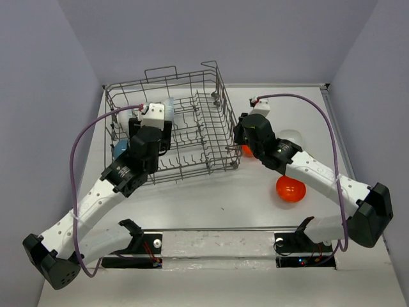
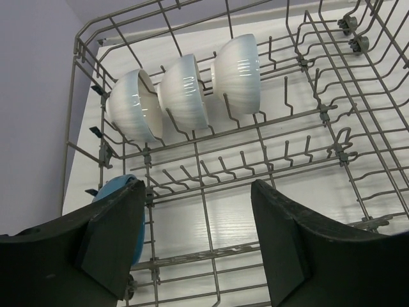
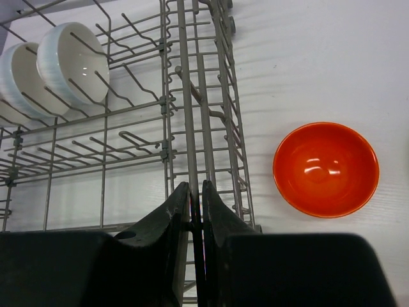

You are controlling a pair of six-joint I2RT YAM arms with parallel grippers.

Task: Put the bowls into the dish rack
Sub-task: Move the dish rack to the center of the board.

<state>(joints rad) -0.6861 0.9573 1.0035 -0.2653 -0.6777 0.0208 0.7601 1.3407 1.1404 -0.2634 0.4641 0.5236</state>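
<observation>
Three white bowls (image 2: 185,89) stand on edge in a row between the tines at the far left of the dish rack (image 1: 225,128), and a blue bowl (image 2: 115,192) sits lower down at the rack's left wall, just beside the left gripper (image 2: 197,192), which hangs above the rack with jaws spread and nothing between them. Right gripper (image 3: 196,185): fingers pressed almost together, pinching a wire of the rack's right wall. Out on the table, one orange-red bowl (image 3: 326,169) sits upright just beside that wall, a second orange-red bowl (image 1: 291,188) nearer the arm bases, and another white bowl (image 1: 293,136) half hidden behind the right arm.
</observation>
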